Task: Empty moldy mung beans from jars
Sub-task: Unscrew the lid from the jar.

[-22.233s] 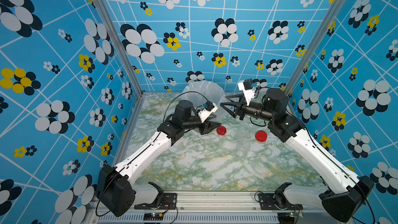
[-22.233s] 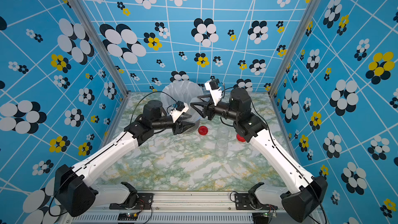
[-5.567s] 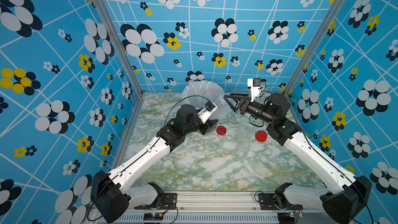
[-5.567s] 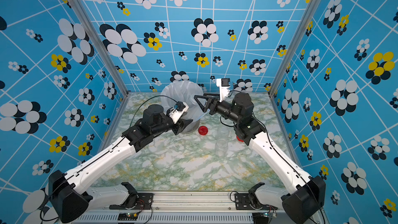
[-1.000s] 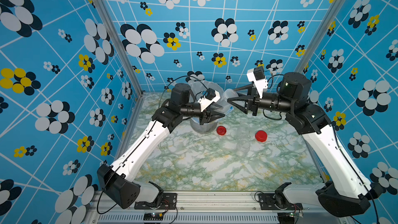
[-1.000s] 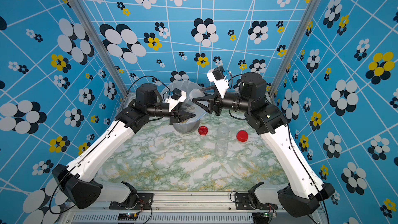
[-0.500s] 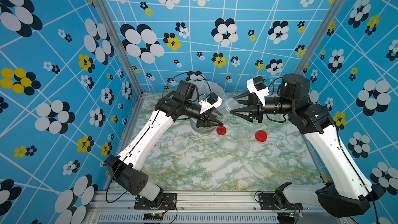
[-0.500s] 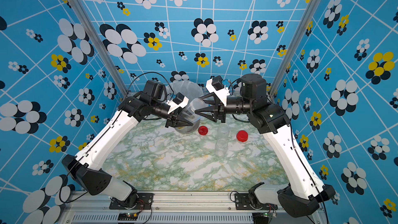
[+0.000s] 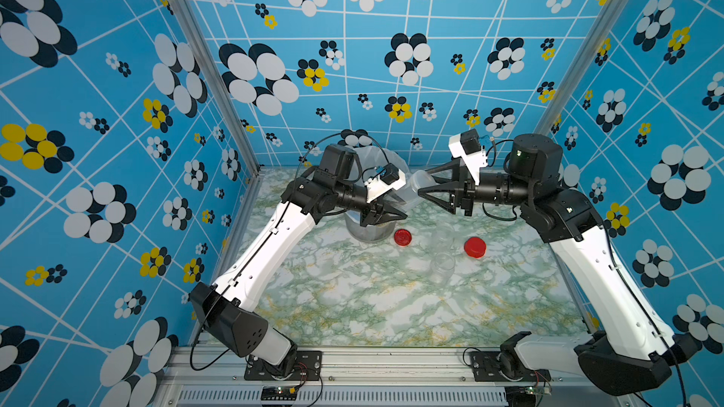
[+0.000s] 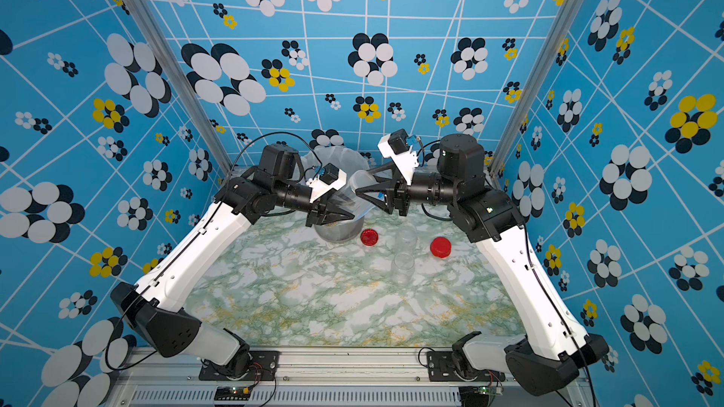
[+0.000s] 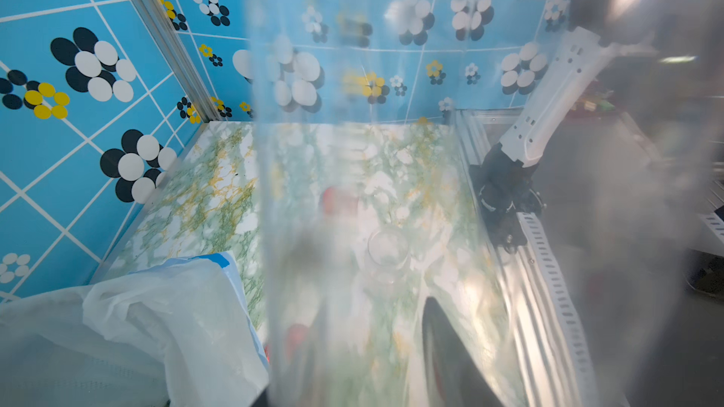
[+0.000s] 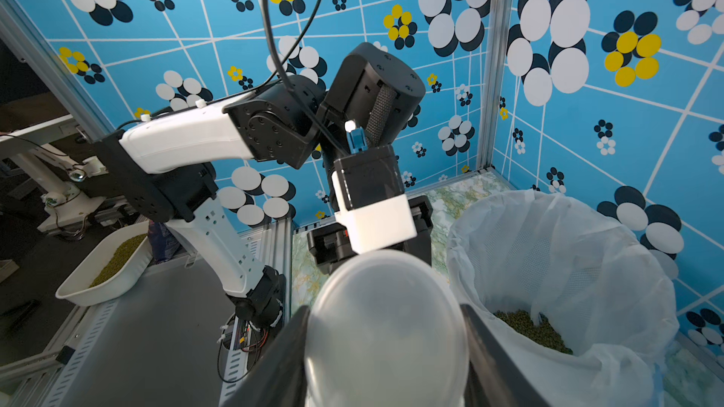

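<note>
While the left hand (image 9: 396,209) pinches the jar (image 9: 409,194) by its wall and the right hand (image 9: 422,181) pinches its lid (image 12: 386,326), we log the jar aloft between them, just beside the bucket (image 12: 568,236). We flag two risks: the slick wall twisting in the left pinch as the lid turns, and any spill landing on the bench (image 9: 372,299). Long axis slanted: lid end up toward the right hand, base down toward the left.

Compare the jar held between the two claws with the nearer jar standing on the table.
Pose: the held jar is tilted in the air; the standing jar is upright on the table.
Grip: the left claw and right claw both clamp the held jar; nothing touches the standing jar.
Top: the held jar seems capped in whitish plastic; the standing jar is open.
Both are clear cylinders.
</note>
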Motion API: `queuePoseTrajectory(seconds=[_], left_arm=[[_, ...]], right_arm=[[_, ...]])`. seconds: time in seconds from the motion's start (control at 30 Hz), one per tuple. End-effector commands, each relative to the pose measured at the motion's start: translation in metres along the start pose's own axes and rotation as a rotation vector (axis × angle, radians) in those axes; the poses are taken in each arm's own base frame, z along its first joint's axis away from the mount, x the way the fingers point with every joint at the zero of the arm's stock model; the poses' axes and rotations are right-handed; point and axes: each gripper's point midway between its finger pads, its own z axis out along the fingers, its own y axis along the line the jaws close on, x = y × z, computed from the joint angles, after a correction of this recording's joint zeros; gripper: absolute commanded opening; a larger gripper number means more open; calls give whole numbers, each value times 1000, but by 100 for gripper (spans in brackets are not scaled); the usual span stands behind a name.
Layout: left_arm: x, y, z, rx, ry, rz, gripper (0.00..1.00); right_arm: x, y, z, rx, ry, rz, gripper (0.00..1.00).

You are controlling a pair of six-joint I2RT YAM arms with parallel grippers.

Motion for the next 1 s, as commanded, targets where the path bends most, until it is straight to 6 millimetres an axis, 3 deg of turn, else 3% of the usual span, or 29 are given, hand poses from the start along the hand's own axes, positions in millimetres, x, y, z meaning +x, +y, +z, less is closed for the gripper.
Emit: queuePoseTrajectory(seconds=[0.0,0.23,0.33,0.53,0.97], left_arm=[[8,14,9,-77,42,-79,33],[7,16,9,-95,31,-76,32],[7,18,10,-98,24,-80,32],[10,28,10,-143,34,-93,32],[8,36,3,-207,-3,-85,31]], right_arm=[[2,3,13,-21,-6,36,59],[4,-10,22,58,3,43,65],[5,-14,22,83,4,54,78],[4,-21,17,152,-11,65,67],[-8,-23,-2,236,-92,88,80]])
